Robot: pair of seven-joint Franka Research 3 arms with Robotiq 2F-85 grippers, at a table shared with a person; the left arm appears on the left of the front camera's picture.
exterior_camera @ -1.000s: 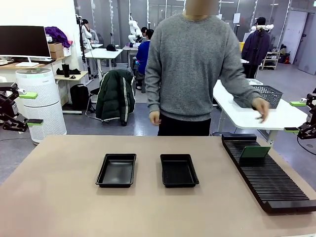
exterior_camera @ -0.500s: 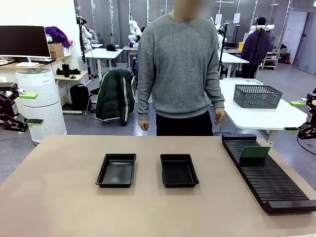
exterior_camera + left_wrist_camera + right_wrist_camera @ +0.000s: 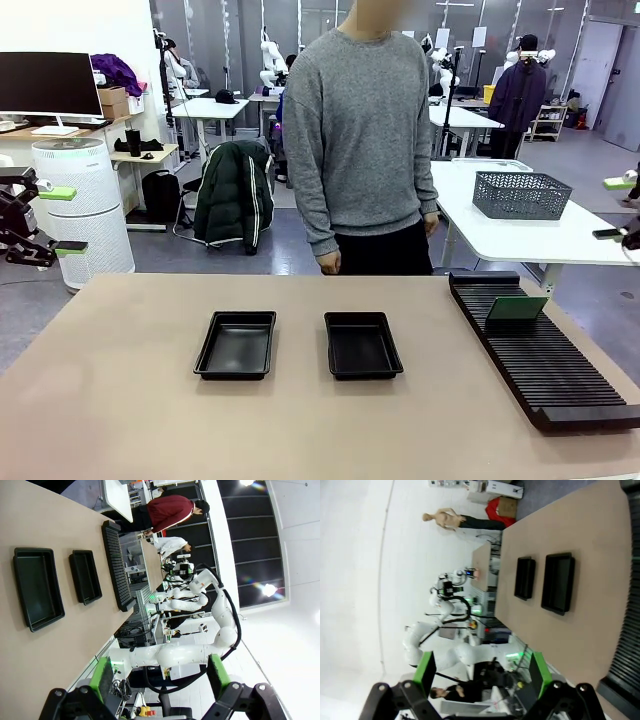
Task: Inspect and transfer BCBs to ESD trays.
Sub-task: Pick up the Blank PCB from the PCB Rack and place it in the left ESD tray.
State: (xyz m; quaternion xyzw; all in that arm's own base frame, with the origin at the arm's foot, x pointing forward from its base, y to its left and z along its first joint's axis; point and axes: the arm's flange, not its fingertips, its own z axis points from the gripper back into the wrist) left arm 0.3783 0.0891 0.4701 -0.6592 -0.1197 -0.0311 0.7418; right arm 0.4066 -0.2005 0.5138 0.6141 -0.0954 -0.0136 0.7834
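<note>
Two ESD trays lie side by side mid-table, the left tray (image 3: 237, 344) and the right tray (image 3: 362, 344), both bare inside. One green BCB (image 3: 516, 308) stands upright in the far end of the slotted rack. My left gripper (image 3: 55, 220) hangs open off the table's left side, well above table height. At the picture's right edge my right gripper (image 3: 622, 208) is open too. The left wrist view shows both trays (image 3: 37, 587) (image 3: 86, 576) beyond my open left gripper (image 3: 160, 677). In the right wrist view both trays (image 3: 558, 582) (image 3: 525, 577) lie past my open right gripper (image 3: 482, 672).
A long black ribbed rack (image 3: 540, 350) runs along the table's right side. A person in a grey sweater (image 3: 365, 140) stands at the far edge behind the trays, arms hanging down. A white side table with a wire basket (image 3: 522, 194) stands behind on the right.
The person has drawn the outstretched arm back from the right and shifted to stand behind the trays. My right gripper has risen and moved slightly right. The left arm is still.
</note>
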